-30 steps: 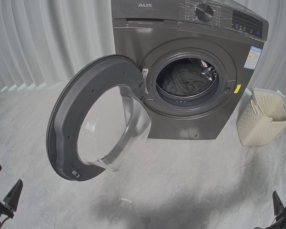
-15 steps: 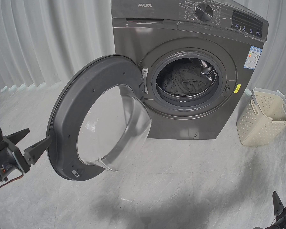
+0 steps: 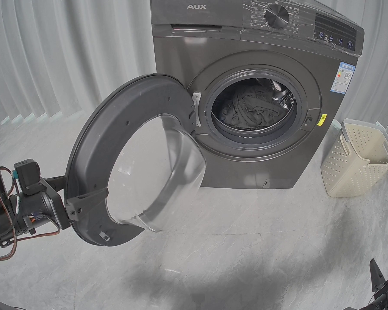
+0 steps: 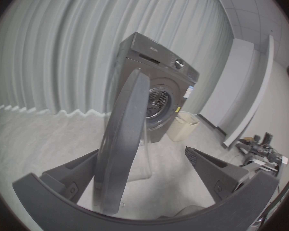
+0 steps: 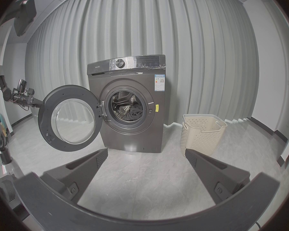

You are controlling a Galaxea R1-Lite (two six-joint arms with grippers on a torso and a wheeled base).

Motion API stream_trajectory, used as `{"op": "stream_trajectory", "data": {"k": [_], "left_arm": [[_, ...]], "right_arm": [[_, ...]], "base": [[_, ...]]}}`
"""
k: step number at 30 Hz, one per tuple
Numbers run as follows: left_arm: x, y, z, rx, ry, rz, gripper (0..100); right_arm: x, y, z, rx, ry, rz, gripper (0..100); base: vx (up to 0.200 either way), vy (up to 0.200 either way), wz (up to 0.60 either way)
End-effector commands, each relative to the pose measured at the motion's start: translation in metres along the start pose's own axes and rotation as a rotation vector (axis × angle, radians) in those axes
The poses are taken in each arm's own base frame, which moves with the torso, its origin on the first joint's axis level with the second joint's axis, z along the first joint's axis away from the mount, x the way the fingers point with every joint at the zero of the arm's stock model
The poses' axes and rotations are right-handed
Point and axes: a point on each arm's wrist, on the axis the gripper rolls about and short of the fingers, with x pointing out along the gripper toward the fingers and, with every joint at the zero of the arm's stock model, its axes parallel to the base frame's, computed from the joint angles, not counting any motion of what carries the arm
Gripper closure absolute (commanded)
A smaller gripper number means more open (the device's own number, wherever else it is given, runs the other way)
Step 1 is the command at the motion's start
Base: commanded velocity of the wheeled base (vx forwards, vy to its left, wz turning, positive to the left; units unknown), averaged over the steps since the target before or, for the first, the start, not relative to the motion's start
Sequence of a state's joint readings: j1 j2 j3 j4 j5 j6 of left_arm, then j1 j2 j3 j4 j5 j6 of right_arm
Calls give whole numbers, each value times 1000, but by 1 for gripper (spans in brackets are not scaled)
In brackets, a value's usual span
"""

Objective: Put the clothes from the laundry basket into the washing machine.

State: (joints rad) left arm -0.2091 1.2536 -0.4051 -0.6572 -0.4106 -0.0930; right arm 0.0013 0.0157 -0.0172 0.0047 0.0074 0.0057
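Straddling the rim of the round grey glass-centred door point(image 3: 116, 121) at lower left, our left gripper point(image 3: 79, 190) has its fingers spread; mid-frame, crumpled dark grey clothes point(image 3: 252, 106) lie inside the grey front-loading washing machine point(image 3: 245, 44), the cream perforated plastic laundry basket point(image 3: 358, 160) stands right, our right gripper point(image 3: 384, 261) gapes lower right

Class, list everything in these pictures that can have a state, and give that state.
washing machine door: wide open
clothes: dark, lying inside the drum
laundry basket: upright on the floor, looks empty
left gripper: open, fingers either side of the door's rim
right gripper: open, holding nothing
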Motion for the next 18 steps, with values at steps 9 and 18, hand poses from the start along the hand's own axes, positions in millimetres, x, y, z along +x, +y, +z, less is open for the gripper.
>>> {"op": "stream_trajectory", "data": {"k": [9,18], "left_arm": [[-28,-41,-2,-66,-39,-225,0],[-37,-15,-8,-1,-64,-10,0]], "right_arm": [[0,0,-5,0,0,0,0],[0,0,-5,-1,0,0,0]], "base": [[0,0,0],[0,0,0]]}}
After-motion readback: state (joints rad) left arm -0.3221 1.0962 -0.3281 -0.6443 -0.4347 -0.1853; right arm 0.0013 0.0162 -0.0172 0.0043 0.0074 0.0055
